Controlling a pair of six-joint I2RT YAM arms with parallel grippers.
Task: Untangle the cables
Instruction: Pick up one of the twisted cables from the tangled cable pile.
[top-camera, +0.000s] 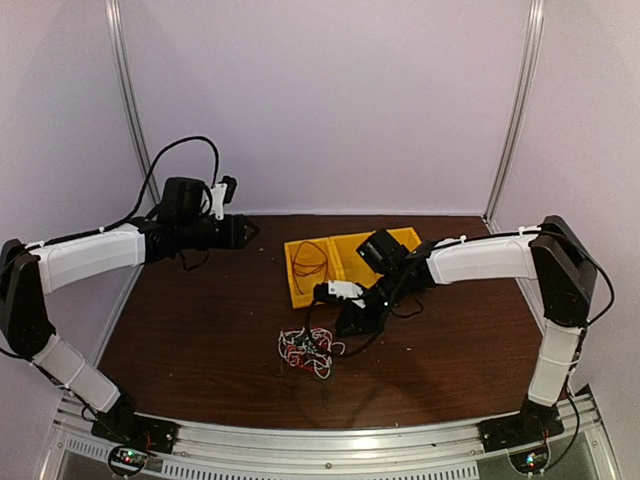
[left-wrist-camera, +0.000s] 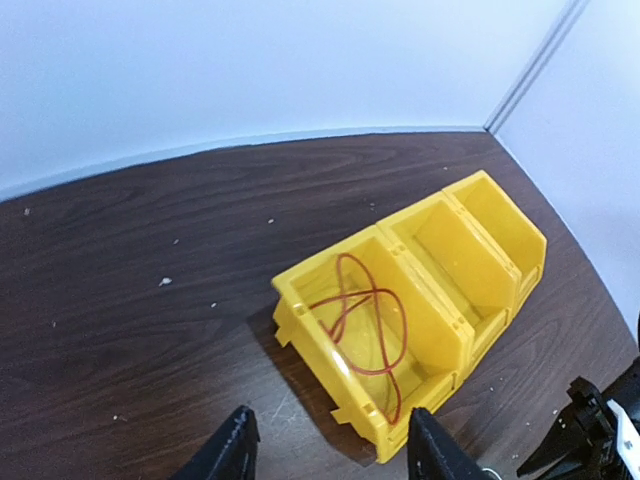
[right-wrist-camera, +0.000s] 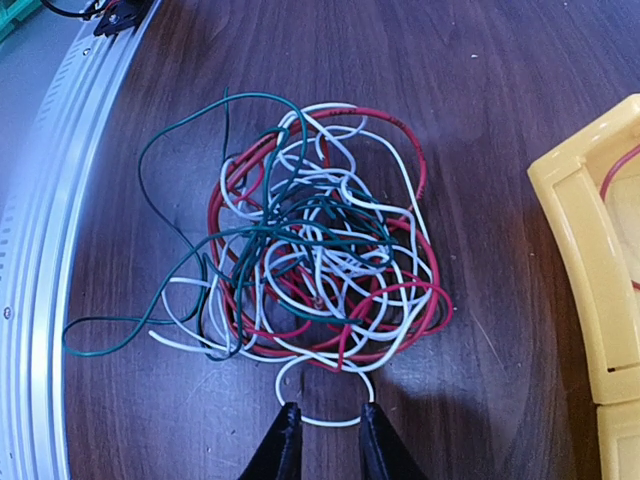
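Note:
The cables (right-wrist-camera: 310, 260) lie in a tangled clump of red, white and dark green wires on the brown table, seen from above as a small heap (top-camera: 310, 350) near the front. My right gripper (right-wrist-camera: 327, 412) is low at the clump's right edge. Its jaws stand a little apart, one on each side of a white loop (right-wrist-camera: 283, 372) that sticks out of the tangle. From above, the right gripper (top-camera: 342, 325) sits just right of the heap. A single red cable (left-wrist-camera: 375, 320) lies coiled in the yellow bin. My left gripper (left-wrist-camera: 330, 412) hangs open and empty above the table left of the bin.
The yellow bin (left-wrist-camera: 300, 310) has several compartments and stands at the back middle of the table (top-camera: 350, 245); its corner (right-wrist-camera: 590, 260) lies behind the clump. A metal rail (right-wrist-camera: 40, 250) runs along the table's front edge. Light walls enclose the back and sides.

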